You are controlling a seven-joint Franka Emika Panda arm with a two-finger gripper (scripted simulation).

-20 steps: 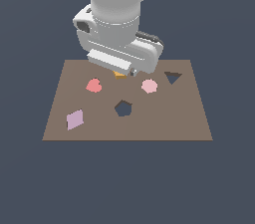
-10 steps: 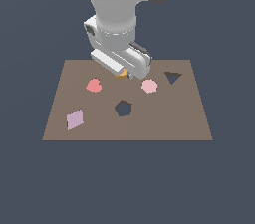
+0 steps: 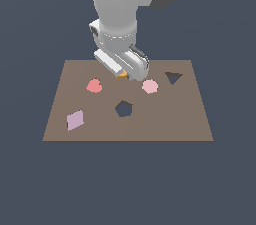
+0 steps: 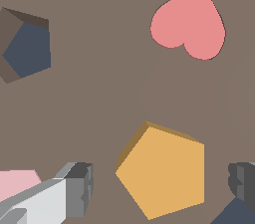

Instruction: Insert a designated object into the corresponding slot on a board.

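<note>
Between your claw's two dark fingertips, the orange pentagon block is sitting flat on the brown board, and the tips are standing apart on either side of it, not touching it. In the exterior view your claw is hanging low over the board's far middle, hiding all but a sliver of the block. The red heart piece is lying just beside it toward that view's left, the pink piece toward the right. The pentagon hole is gaping nearer the camera, well apart from the block.
</note>
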